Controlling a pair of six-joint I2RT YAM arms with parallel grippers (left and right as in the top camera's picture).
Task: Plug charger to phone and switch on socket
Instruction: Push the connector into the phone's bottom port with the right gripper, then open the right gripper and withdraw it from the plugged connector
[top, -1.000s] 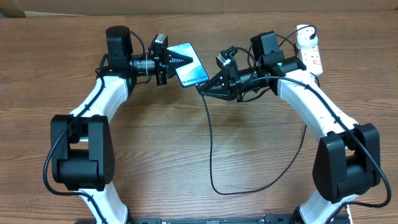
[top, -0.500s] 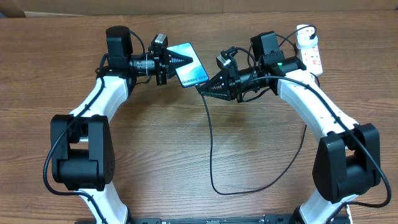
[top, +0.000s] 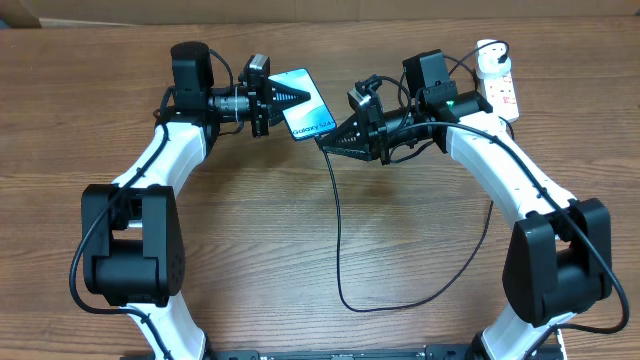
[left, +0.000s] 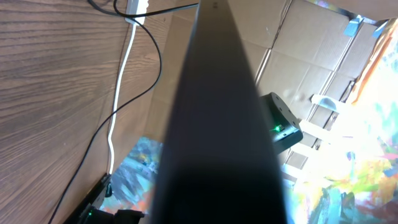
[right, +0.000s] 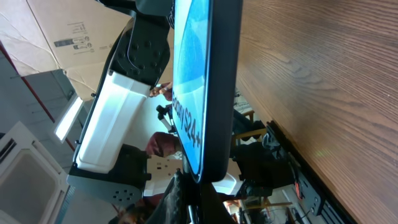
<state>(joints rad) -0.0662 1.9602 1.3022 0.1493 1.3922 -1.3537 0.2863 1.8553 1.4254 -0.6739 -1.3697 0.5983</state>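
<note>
Wood table (top: 90, 150), far side: left gripper (top: 283, 98) clamps phone (top: 306, 104) screen up; right gripper (top: 325, 143) pinches charger (top: 337, 230) tip at its near end. Nothing moved this past second, so I judge insertion stalled. Far right, socket (top: 500, 85) untouched.

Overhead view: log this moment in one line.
left tool: shut on phone | right tool: shut on charger, tip at phone's lower edge | plugged in: cannot tell | socket: untouched

The table (top: 100, 120) was brown wood-grain, smooth with a dull sheen. The phone (top: 305, 105) had a glossy blue screen; its dark edge, blurred close up, seemed matt. The charger cable (top: 337, 230) was smooth black plastic. The power strip (top: 505, 95) and the arm shells (top: 170, 155) were white, slightly glossy plastic.
</note>
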